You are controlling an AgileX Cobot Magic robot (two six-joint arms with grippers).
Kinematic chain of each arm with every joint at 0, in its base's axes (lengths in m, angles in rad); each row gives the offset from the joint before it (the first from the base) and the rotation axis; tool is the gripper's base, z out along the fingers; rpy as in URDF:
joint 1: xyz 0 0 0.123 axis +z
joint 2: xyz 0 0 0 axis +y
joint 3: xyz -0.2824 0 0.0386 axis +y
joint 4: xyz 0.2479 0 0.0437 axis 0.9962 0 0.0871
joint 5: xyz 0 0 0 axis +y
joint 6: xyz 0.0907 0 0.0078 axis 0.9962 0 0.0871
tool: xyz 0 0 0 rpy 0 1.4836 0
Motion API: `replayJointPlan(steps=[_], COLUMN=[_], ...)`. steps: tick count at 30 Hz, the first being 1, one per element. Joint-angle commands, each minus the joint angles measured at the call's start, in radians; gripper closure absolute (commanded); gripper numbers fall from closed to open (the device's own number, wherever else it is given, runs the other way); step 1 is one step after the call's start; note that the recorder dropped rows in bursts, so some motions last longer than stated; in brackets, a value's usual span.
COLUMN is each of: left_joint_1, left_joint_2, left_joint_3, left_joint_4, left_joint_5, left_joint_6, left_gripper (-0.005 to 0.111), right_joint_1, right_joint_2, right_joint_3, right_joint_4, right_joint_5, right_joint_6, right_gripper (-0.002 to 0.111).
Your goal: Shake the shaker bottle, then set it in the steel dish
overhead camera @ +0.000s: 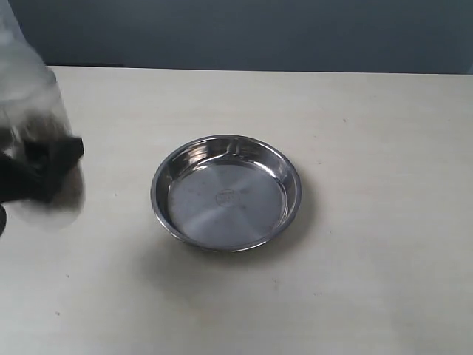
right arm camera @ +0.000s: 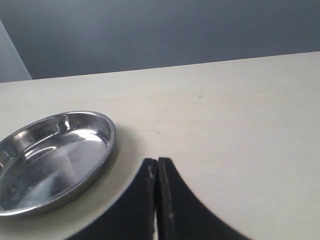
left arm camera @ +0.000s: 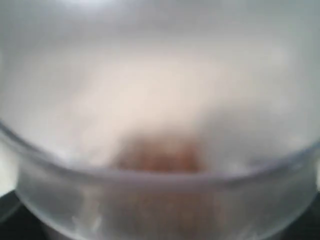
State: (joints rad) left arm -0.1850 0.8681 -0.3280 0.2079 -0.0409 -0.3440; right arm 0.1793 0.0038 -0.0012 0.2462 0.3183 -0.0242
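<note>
The clear frosted plastic shaker bottle (overhead camera: 28, 96) hangs off the pale beige tabletop (overhead camera: 369, 133), above its left edge. It is blurred and pinched across the body by the black left hand (overhead camera: 41, 164). In the left wrist view its wall fills the picture, with a clump of brown granules (left arm camera: 160, 156) inside. The round, shiny, shallow steel dish (overhead camera: 222, 203) lies empty near the middle of the tabletop, well apart from the bottle. The black right hand (right arm camera: 157, 167) is pressed together on nothing, hovering high over the tabletop, well away from the dish.

Risks, as I judge them: a hard shake may slide the smooth plastic through the pinch, or loosen the cap and spill granules. A tilted set-down on the raised rim could tip the bottle over.

No writing is readable. A faint stamp (overhead camera: 228, 197) marks the dish bottom, too small to make out.
</note>
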Motion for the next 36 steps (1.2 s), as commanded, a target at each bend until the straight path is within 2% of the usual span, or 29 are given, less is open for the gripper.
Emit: replayJointPlan(steps=[1, 3, 5, 6, 9, 12, 14, 16, 18, 19, 20, 22, 24, 26, 28, 32, 34, 36], left_joint_1=[-0.018, -0.017, -0.017, -0.017, -0.019, -0.019, -0.019, -0.017, -0.017, -0.017, -0.017, -0.019, -0.019, -0.019, -0.019, -0.017, -0.017, -0.024], left_joint_2=[-0.115, -0.133, -0.091, -0.057, -0.007, -0.067, -0.124, -0.159, -0.138, -0.110, -0.083, -0.059, -0.089, -0.128, -0.172, -0.147, -0.106, -0.104], left_joint_3=[-0.091, -0.116, -0.056, 0.000, 0.089, 0.052, -0.006, -0.035, -0.008, 0.028, 0.058, 0.096, 0.078, 0.028, -0.034, -0.027, 0.008, 0.005], left_joint_4=[0.030, 0.062, 0.023, -0.011, -0.073, -0.002, 0.062, 0.137, 0.138, 0.110, 0.070, 0.037, 0.063, 0.090, 0.127, 0.138, 0.106, 0.096], left_joint_5=[-0.250, -0.137, -0.017, -0.025, -0.224, -0.357, -0.394, -0.273, -0.065, -0.051, -0.092, -0.260, -0.410, -0.479, -0.384, -0.016, 0.003, -0.080], left_joint_6=[0.004, 0.051, 0.043, 0.036, -0.015, -0.050, -0.050, -0.035, -0.033, -0.040, -0.052, -0.077, -0.119, -0.131, -0.113, -0.065, -0.094, -0.108], left_gripper=[0.106, 0.106, 0.106, 0.106, 0.106, 0.106, 0.106, 0.106, 0.106, 0.106, 0.106, 0.106, 0.106, 0.106, 0.106, 0.106, 0.106, 0.106], right_joint_1=[0.001, 0.001, 0.001, 0.001, 0.001, 0.001, 0.001, 0.001, 0.001, 0.001, 0.001, 0.001, 0.001, 0.001, 0.001, 0.001, 0.001, 0.001], right_joint_2=[-0.004, -0.004, -0.004, -0.004, -0.004, -0.004, -0.004, -0.004, -0.004, -0.004, -0.004, -0.004, -0.004, -0.004, -0.004, -0.004, -0.004, -0.004], right_joint_3=[0.001, 0.001, 0.001, 0.001, 0.001, 0.001, 0.001, 0.001, 0.001, 0.001, 0.001, 0.001, 0.001, 0.001, 0.001, 0.001, 0.001, 0.001], right_joint_4=[-0.001, -0.001, -0.001, -0.001, -0.001, -0.001, -0.001, -0.001, -0.001, -0.001, -0.001, -0.001, -0.001, -0.001, -0.001, -0.001, -0.001, -0.001], right_joint_5=[-0.010, -0.010, -0.010, -0.010, -0.010, -0.010, -0.010, -0.010, -0.010, -0.010, -0.010, -0.010, -0.010, -0.010, -0.010, -0.010, -0.010, -0.010], right_joint_6=[-0.002, -0.002, -0.002, -0.002, -0.002, -0.002, -0.002, -0.002, -0.002, -0.002, -0.002, -0.002, -0.002, -0.002, -0.002, -0.002, -0.002, -0.002], right_gripper=[0.109, 0.109, 0.109, 0.109, 0.109, 0.109, 0.109, 0.109, 0.109, 0.109, 0.109, 0.109, 0.109, 0.109, 0.109, 0.109, 0.109, 0.109])
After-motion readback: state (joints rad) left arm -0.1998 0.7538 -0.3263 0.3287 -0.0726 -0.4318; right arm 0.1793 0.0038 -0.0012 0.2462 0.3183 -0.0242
